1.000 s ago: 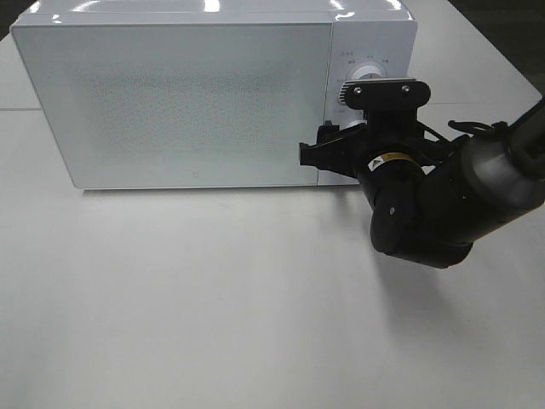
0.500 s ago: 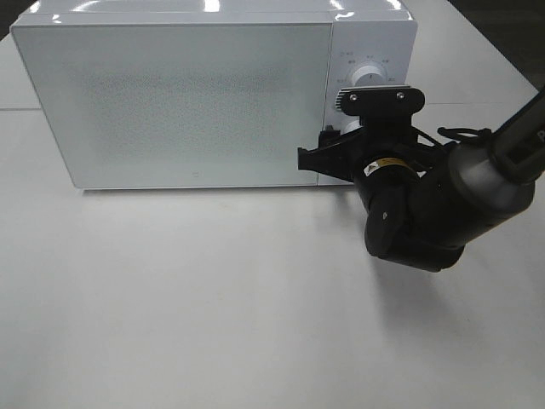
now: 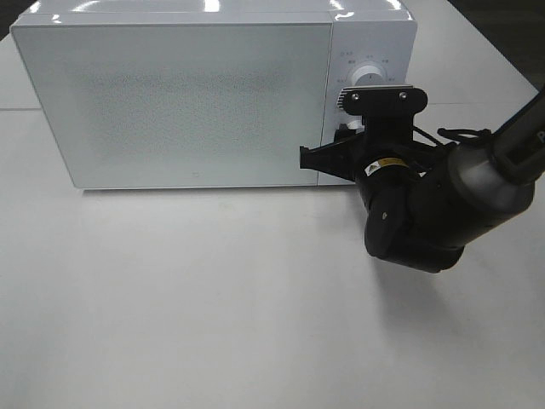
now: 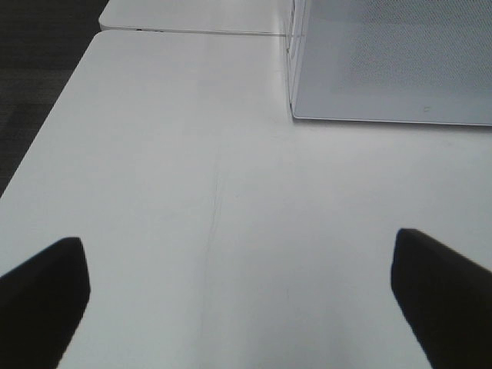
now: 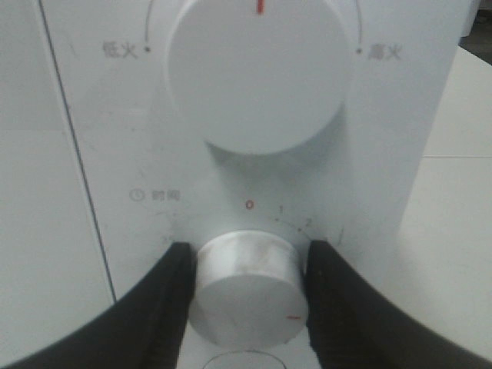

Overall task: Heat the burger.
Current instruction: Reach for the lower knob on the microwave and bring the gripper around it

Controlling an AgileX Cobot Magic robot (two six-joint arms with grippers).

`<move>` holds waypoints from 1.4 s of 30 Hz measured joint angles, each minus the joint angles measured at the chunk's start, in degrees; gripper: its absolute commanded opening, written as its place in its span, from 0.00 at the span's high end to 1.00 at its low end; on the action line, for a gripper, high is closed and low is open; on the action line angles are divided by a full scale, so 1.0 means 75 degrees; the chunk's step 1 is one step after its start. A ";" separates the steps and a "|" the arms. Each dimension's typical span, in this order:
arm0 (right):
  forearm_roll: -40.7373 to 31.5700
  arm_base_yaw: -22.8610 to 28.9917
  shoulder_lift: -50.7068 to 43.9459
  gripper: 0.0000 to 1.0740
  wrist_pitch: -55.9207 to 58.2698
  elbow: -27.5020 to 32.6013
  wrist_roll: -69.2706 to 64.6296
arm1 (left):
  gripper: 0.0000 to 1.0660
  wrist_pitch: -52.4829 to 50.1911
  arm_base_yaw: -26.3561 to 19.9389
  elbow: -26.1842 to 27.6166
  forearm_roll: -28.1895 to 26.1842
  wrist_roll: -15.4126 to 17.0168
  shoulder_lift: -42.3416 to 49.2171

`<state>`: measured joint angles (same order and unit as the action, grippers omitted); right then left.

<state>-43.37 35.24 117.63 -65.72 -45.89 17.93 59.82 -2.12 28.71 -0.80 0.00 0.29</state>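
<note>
Burger is not visible in any view; I judge it lies behind the closed door (image 3: 187, 94) of the microwave (image 3: 370, 34), to the left of the right gripper. The left gripper (image 4: 238, 254) hangs released over the bare table (image 3: 213, 298), well apart from the panel. The right gripper (image 5: 250, 254) is the nearer one: it grasps the timer knob (image 5: 246, 288), whose axis points straight between the jaws.
</note>
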 measured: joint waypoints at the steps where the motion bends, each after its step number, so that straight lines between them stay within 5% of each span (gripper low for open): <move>1: 0.0000 0.0000 0.0000 1.00 0.0000 0.0000 0.0000 | 0.06 0.0000 0.0000 0.0000 0.0000 0.0000 0.0000; 14: 0.0069 0.0000 0.0023 1.00 -0.0076 0.0015 -0.1299 | 0.06 0.0000 0.0000 0.0000 0.0000 0.0000 0.0000; 42: 0.0550 -0.0084 0.0038 1.00 -0.0183 0.0191 -1.0947 | 0.06 0.0000 0.0000 0.0000 0.0000 0.0000 0.0000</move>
<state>-39.25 34.61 117.91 -67.09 -44.46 -64.17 59.82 -2.12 28.71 -0.80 0.00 0.29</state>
